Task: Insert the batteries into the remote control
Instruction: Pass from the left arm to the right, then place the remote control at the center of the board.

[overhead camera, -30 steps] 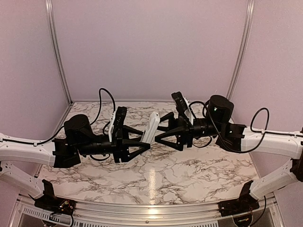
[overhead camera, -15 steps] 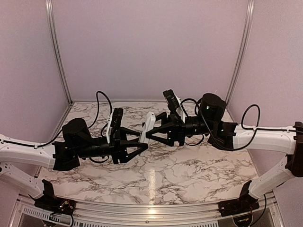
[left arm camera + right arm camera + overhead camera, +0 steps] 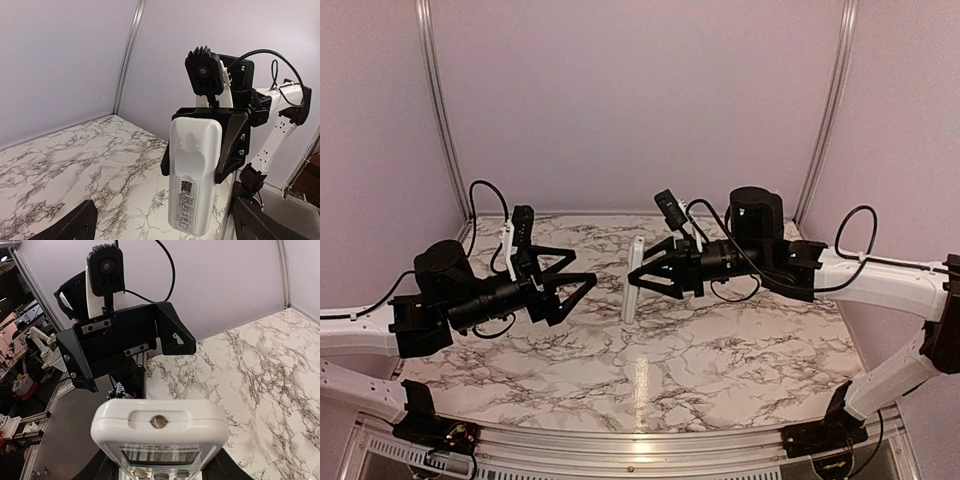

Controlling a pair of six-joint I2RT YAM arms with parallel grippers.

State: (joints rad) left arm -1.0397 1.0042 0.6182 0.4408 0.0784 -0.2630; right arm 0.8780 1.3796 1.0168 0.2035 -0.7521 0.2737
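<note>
A marbled desk (image 3: 720, 360) fills the lower half of the overhead view, with an arm reaching in from each side. The left arm has pulled back toward the left of the frame, and its fingers (image 3: 582, 285) have sprung wide and hold nothing; a second ago they gripped the remote. Just right of centre, the right arm's fingers (image 3: 642, 280) are closed on the remote control (image 3: 631, 300), holding it upright above the desk.

The hand-over looks complete — the remote now hangs from the right arm alone, freeing the left for battery work. From the left wrist, the remote's labelled back (image 3: 194, 175) faces the camera, its cover seemingly closed. No batteries appear in any view — whether they are loaded cannot be told.
</note>
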